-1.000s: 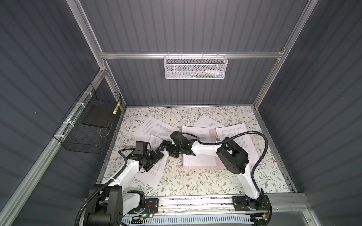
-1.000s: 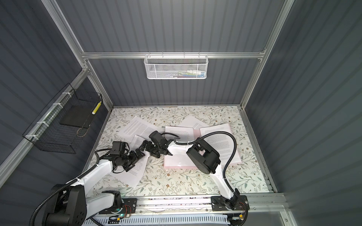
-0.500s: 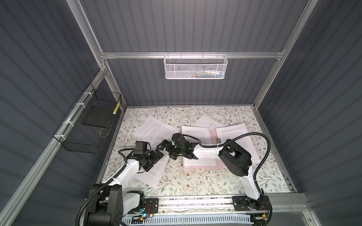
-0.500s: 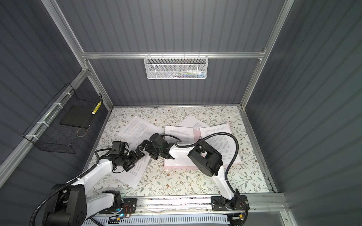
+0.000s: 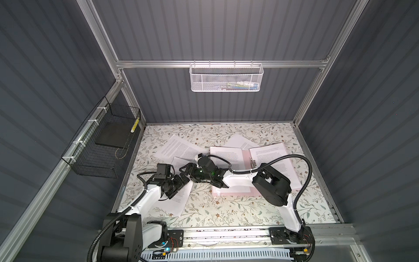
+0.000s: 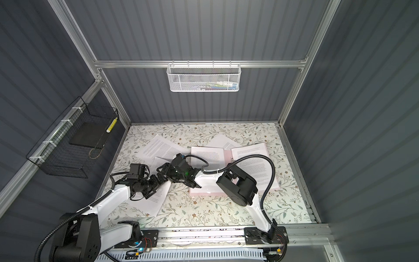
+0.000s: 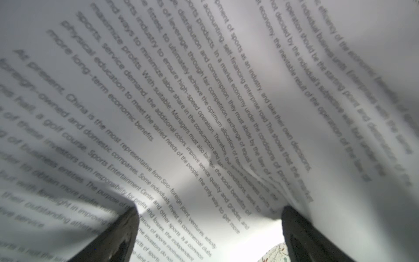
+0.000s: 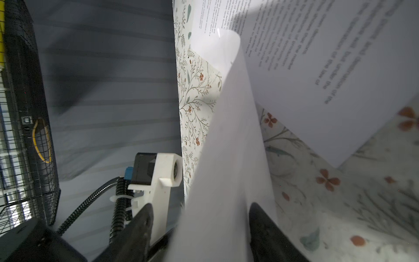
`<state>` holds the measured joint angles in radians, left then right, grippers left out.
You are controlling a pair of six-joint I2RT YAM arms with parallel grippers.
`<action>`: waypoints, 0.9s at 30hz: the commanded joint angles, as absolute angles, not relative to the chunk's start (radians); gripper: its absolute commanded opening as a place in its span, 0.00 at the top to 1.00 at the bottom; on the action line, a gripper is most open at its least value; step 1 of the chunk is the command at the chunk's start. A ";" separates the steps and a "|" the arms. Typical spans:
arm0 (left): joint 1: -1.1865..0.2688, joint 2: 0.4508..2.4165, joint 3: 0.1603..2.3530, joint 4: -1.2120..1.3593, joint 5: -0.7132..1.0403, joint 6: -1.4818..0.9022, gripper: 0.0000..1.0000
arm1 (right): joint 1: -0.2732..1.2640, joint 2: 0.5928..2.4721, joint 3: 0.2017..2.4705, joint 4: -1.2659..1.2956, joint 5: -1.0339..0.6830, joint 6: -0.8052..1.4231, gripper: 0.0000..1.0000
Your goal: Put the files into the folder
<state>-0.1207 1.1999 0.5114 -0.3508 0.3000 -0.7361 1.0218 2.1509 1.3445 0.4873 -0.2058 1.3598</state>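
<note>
Left fingers point(image 7: 118, 238) spread wide at a printed sheet point(image 5: 179, 202), centre-left on the floral worktop point(image 5: 226, 211). Right fingers point(image 8: 140, 226) are apart, with that sheet's raised edge standing between them. The pink folder point(image 5: 246, 155) lies open centre-right, with pages on both halves.

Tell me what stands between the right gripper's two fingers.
A lifted, curling white sheet rises between the right gripper's fingers, which stand apart around it; the right wrist view shows this.
</note>
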 commanded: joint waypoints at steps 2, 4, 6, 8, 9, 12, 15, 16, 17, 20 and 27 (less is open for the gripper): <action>-0.119 1.240 0.457 -0.461 0.323 -0.742 0.00 | 1.037 2.170 1.283 0.379 -0.182 1.410 0.42; -0.118 1.228 0.462 -0.463 0.356 -0.748 0.00 | 1.034 2.166 1.275 0.358 -0.169 1.415 0.40; -0.117 1.214 0.465 -0.465 0.366 -0.757 0.00 | 1.032 2.160 1.274 0.331 -0.156 1.398 0.40; -0.117 1.196 0.468 -0.463 0.381 -0.768 0.00 | 1.031 2.150 1.266 0.308 -0.131 1.379 0.40; -0.117 1.189 0.472 -0.463 0.390 -0.771 0.00 | 1.031 2.148 1.263 0.299 -0.121 1.367 0.39; -0.117 1.179 0.484 -0.466 0.399 -0.776 0.00 | 1.026 2.156 1.266 0.296 -0.126 1.344 0.42; -0.117 1.186 0.491 -0.466 0.403 -0.775 0.00 | 1.027 2.162 1.274 0.298 -0.129 1.324 0.50; -0.117 1.189 0.491 -0.462 0.404 -0.775 0.00 | 1.027 2.162 1.271 0.306 -0.129 1.325 0.51; -0.117 1.193 0.489 -0.457 0.412 -0.776 0.00 | 1.025 2.164 1.269 0.313 -0.129 1.328 0.53; -0.117 1.198 0.486 -0.444 0.423 -0.782 0.00 | 1.026 2.170 1.264 0.328 -0.133 1.336 0.60; -0.117 1.195 0.498 -0.447 0.432 -0.783 0.00 | 1.026 2.171 1.262 0.344 -0.135 1.328 0.70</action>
